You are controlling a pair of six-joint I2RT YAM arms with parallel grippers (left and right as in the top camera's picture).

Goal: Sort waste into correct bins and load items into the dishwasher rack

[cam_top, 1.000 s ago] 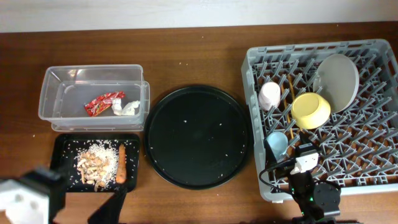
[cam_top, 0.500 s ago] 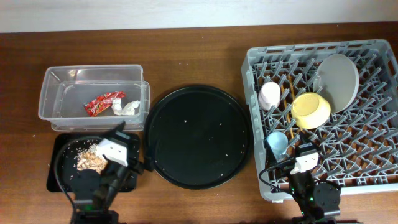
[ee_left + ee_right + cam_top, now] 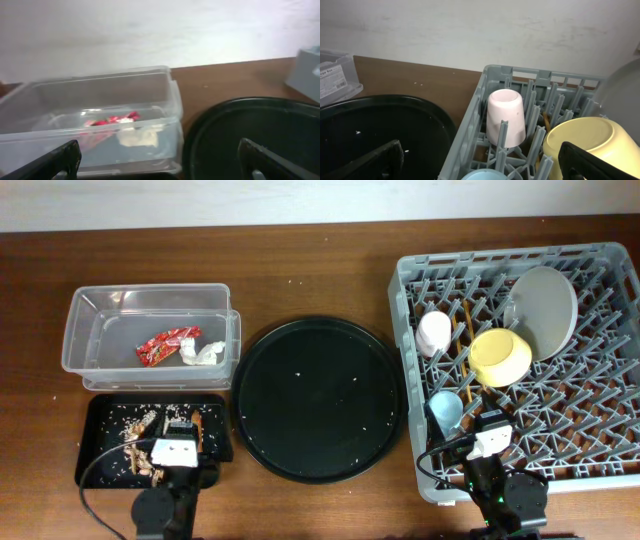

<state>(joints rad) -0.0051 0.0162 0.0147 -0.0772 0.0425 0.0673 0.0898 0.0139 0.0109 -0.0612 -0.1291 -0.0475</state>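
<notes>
The red wrapper (image 3: 167,345) and white tissue (image 3: 205,355) lie in the clear tub (image 3: 95,305). Both also show in the left wrist view, the wrapper (image 3: 112,120) and the tissue (image 3: 137,137). Food scraps (image 3: 140,435) and the carrot piece (image 3: 197,418) lie in the small black tray (image 3: 95,460). My left gripper (image 3: 178,426) is open and empty over that tray's front (image 3: 162,162). The grey rack (image 3: 405,275) holds the pink cup (image 3: 434,333), blue cup (image 3: 446,412), yellow bowl (image 3: 500,357), plate (image 3: 543,310) and chopsticks (image 3: 466,330). My right gripper (image 3: 487,423) is open and empty (image 3: 485,165) at the rack's front edge.
A large round black tray (image 3: 318,398) with a few crumbs lies between the bins and the rack. It shows in both wrist views, the left (image 3: 250,125) and the right (image 3: 380,125). A pale wall runs along the table's far edge.
My left arm came in from the bottom left corner over the small black tray, then drew back toward its front edge. The scraps look more scattered. The right arm has not moved.
</notes>
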